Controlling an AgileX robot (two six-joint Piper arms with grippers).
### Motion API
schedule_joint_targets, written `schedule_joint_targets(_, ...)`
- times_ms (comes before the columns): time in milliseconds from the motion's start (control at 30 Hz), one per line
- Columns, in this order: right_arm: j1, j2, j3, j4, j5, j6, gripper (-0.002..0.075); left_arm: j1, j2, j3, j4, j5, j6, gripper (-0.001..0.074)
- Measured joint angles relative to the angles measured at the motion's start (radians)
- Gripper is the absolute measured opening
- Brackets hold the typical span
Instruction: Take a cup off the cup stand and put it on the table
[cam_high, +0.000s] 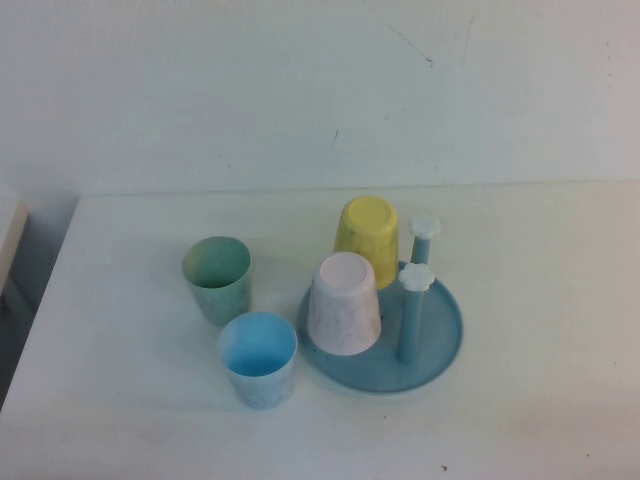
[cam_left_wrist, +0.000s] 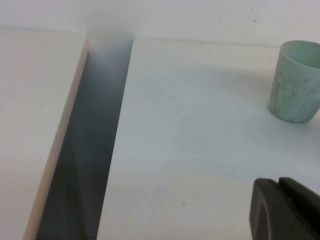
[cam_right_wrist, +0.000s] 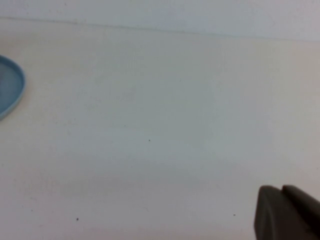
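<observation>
The pale mint-green speckled plastic tumbler (cam_high: 217, 279) stands upright on the large plain white tabletop (cam_high: 120, 380), mouth up, its long axis vertical, left of the round blue plastic cup stand (cam_high: 445, 345). Just beside it, nearer the robot, sits a light blue plastic cup (cam_high: 258, 358), also mouth up. On the stand, a pale pink cup (cam_high: 344, 303) and a yellow cup (cam_high: 367, 239) are upside down, next to two bare white-capped pegs (cam_high: 414, 310). Neither arm shows in the high view. The left wrist view adds the left gripper (cam_left_wrist: 287, 210), a dark edge near the mint tumbler (a gap between tabletops shows too); the right wrist view adds the right gripper (cam_right_wrist: 287, 212) over bare table, well apart from the stand's rim. Both are closed, holding nothing.
</observation>
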Motion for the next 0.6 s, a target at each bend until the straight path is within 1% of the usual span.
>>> schedule_joint_targets(267,0.000,0.000,0.000,0.014,0.000,-0.002,0.0000,0.000,0.000,0.000,0.000,0.000,0.000,-0.0002)
schedule_joint_targets(433,0.000,0.000,0.000,0.008,0.000,-0.044,0.0000,0.000,0.000,0.000,0.000,0.000,0.004,-0.0002)
schedule_joint_targets(600,0.000,0.000,0.000,0.006,0.000,-0.045,0.0000,0.000,0.000,0.000,0.000,0.000,0.004,-0.0002)
